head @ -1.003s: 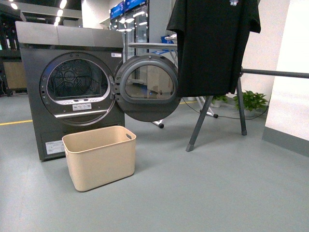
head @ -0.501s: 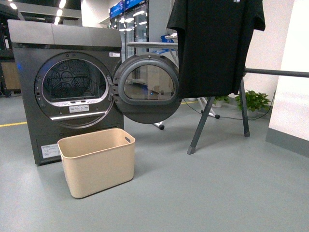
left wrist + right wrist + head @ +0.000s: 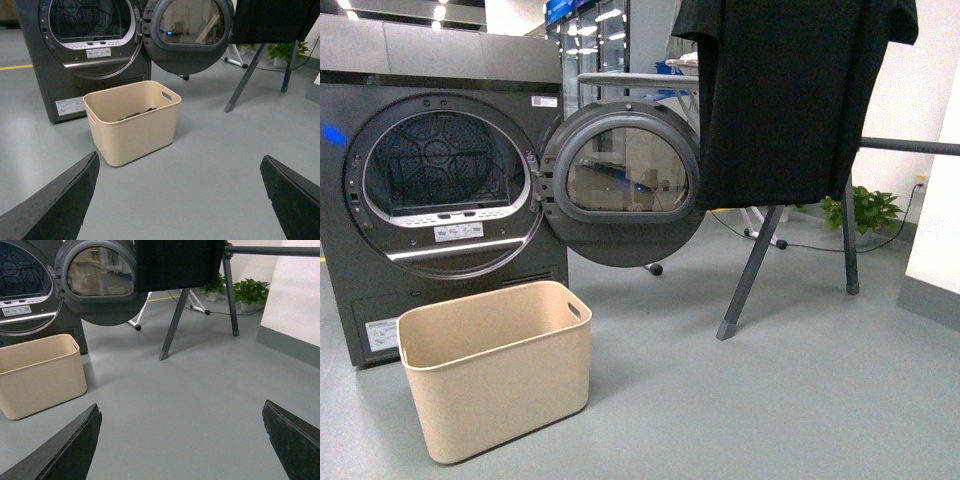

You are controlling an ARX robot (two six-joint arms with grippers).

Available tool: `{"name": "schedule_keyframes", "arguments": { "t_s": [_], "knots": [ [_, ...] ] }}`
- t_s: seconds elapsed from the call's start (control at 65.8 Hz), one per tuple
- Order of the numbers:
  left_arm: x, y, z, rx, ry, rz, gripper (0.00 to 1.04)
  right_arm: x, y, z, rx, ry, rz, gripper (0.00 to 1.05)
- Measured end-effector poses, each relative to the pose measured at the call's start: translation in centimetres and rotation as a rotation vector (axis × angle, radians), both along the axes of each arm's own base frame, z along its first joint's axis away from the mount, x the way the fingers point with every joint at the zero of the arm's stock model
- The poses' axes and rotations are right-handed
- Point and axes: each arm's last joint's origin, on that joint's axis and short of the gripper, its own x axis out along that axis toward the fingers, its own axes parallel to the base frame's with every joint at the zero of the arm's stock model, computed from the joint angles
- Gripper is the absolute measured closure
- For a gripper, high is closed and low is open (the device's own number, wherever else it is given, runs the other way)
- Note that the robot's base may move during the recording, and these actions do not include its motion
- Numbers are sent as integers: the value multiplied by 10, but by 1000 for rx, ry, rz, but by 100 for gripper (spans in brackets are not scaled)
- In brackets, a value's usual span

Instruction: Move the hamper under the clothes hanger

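- Two dark fingers [image 3: 60,205] are all that is showing of the left gripper [image 3: 179,157]. The right gripper [image 3: 181,406] is likewise showing only its fingers at the frame corners, and the front view is catching neither arm.
- Something dark is lying inside the hamper [image 3: 135,135], too dim to identify.
- A black T-shirt [image 3: 780,100] is covering the top of the clothes hanger [image 3: 752,272], whose bar is running off the right edge.
- Both grippers are pointing forward and down at the floor, fingers spread wide and gripping nothing.
- The hamper is sitting on the floor just in front of the dryer [image 3: 440,200], left of its open door [image 3: 620,180] and well apart from the hanger's legs.
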Motion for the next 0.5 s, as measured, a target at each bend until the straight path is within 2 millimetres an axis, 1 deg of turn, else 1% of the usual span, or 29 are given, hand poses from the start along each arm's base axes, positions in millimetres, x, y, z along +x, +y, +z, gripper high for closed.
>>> {"name": "schedule_keyframes", "arguments": {
  "t_s": [0.501],
  "knots": [
    [0, 0, 0, 0, 1, -1, 7, 0, 0, 0, 0, 0, 0, 8]
  ]
}}
